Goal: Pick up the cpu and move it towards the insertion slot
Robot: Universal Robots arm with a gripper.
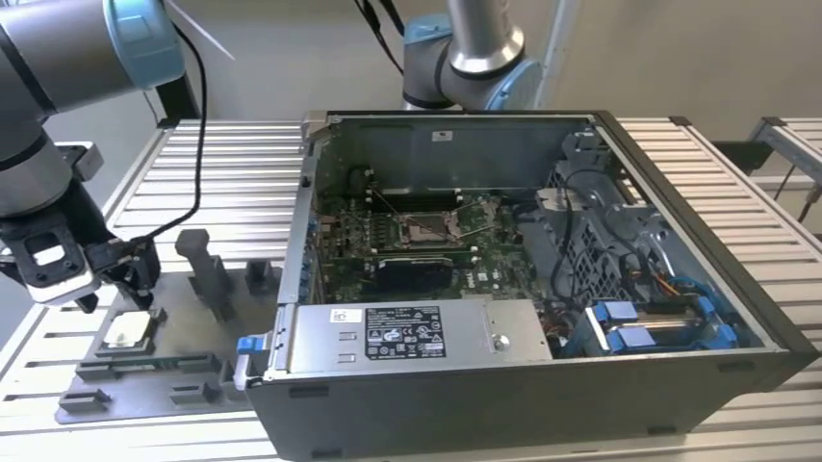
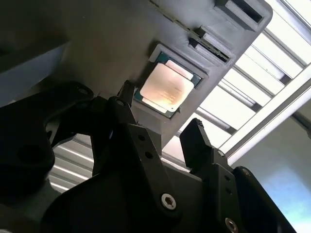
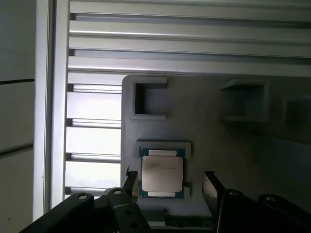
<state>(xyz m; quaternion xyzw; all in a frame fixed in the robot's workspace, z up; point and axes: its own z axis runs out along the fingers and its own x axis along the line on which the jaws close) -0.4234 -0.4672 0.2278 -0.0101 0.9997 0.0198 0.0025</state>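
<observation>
Ribbed aluminium table (image 1: 218, 164), slats also seen in the first wrist view (image 3: 170, 48). Grey plastic tray (image 1: 187, 332) lies flat on it at the exterior view's left. Open computer case (image 1: 514, 409) stands on it just beside the tray, to its right.

A plain, pale wall (image 1: 283, 58) stands behind a work table (image 1: 231, 164) whose top is made of ribbed silver metal slats laid side by side. At the exterior view's right, a second slatted table (image 1: 799, 135) stands near it, with a gap between them. In both wrist views some slats (image 3: 194, 43) (image 2: 277, 58) shine brightly under uneven light.
</observation>
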